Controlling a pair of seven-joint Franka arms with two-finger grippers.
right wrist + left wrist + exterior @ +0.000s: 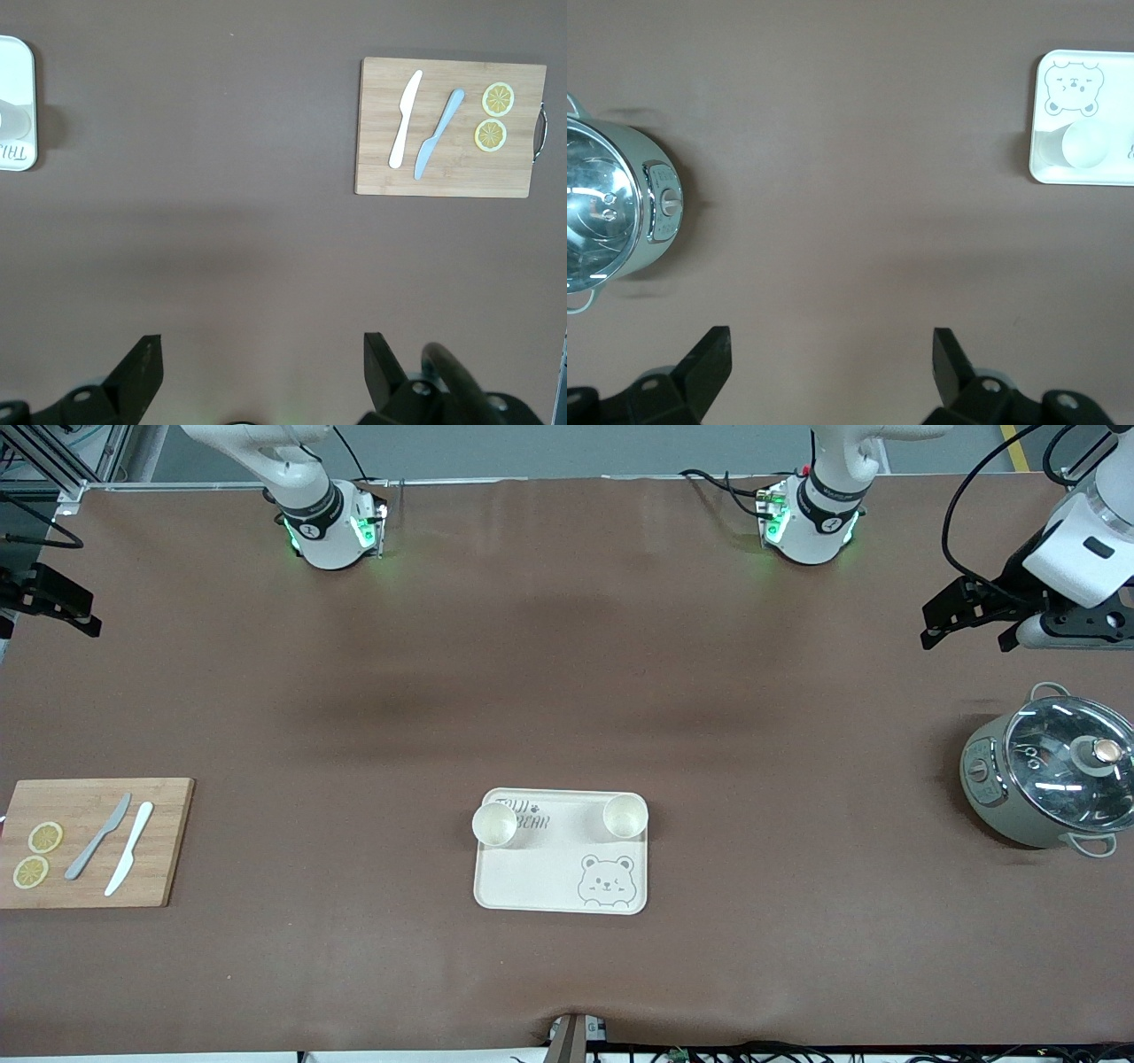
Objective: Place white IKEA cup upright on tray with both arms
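Observation:
The cream tray (540,872) with bear drawing lies mid-table, near the front camera. Two white cups stand upright on its edge farthest from that camera: one (494,824) toward the right arm's end, one (625,816) toward the left arm's end. My left gripper (966,633) hangs open and empty over bare table beside the pot; its wrist view (833,341) shows the tray (1116,88) and one cup (1083,144). My right gripper (66,607) hangs open and empty over the right arm's end of the table; its wrist view (263,345) shows the tray's edge (18,62).
A grey pot with glass lid (1050,779) stands at the left arm's end, also in the left wrist view (607,217). A wooden cutting board (168,850) with two knives and two lemon slices lies at the right arm's end, also in the right wrist view (381,173).

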